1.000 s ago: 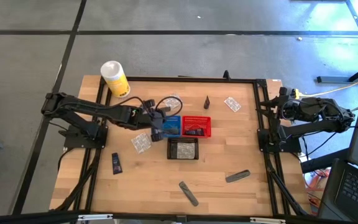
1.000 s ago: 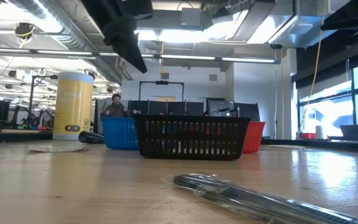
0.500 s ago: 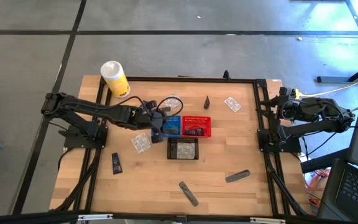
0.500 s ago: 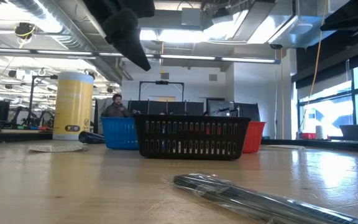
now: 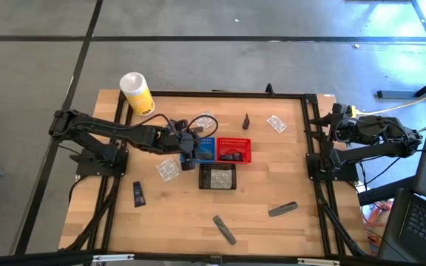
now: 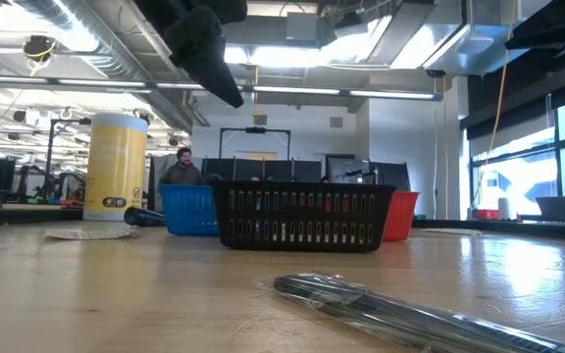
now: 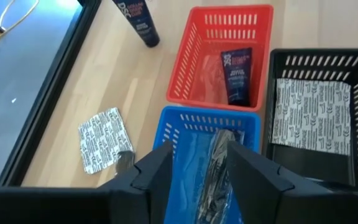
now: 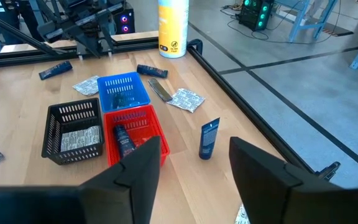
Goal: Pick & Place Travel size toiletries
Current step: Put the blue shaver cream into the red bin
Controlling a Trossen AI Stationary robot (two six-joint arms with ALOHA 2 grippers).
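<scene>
Three baskets [image 5: 223, 150]. Left gripper [image 7: 199, 163] open over blue basket's [image 7: 185, 127] grey tube [image 7: 215, 162]; right gripper [image 8: 194, 160] open, 3 o'clock.

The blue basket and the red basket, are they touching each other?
Touching. The left wrist view shows the blue basket with its rim pressed against the red basket, no wood between them.

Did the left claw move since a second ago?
Yes, a little. In the low view the left claw has risen toward the ceiling, away from the blue basket below it.
</scene>
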